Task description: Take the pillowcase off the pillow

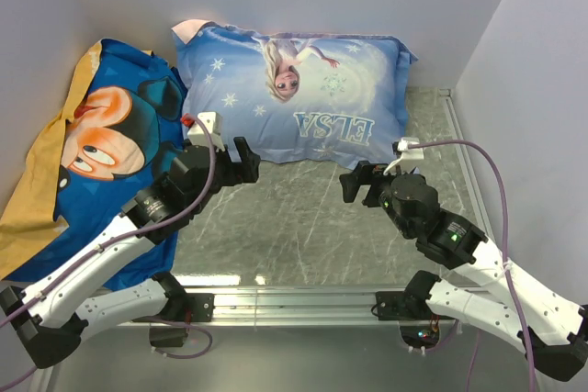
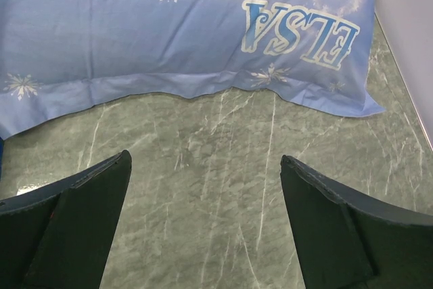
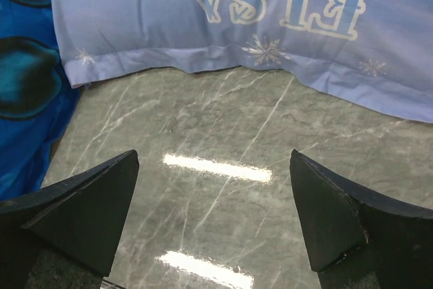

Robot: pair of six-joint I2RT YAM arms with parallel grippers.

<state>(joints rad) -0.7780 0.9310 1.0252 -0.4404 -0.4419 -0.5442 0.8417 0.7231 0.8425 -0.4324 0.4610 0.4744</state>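
Another pillowcase [image 1: 101, 144] lies along the left edge of the bench [image 1: 303, 227], its blue Mickey face up and its yellow-orange side showing along the outer border, where the cloth rides up against the wall [image 1: 28, 61]; no white pillow shows in any view, so I judge it to be inside the Elsa case, though that cannot be seen. The light blue Elsa pillow [image 1: 303, 98] sits along the far edge, its near hem touching the bench, and is the cased pillow the job is about. The left tool [image 1: 237, 161] hangs over bare bench just beside the Mickey case's right border, jaws spread wide, nothing between them and nothing touched; its own camera looks at marble and the Elsa hem. The right tool [image 1: 363, 183] hovers over the middle of the bench, equally wide and empty; both look poised to start, with no grasp yet made on the Elsa case.
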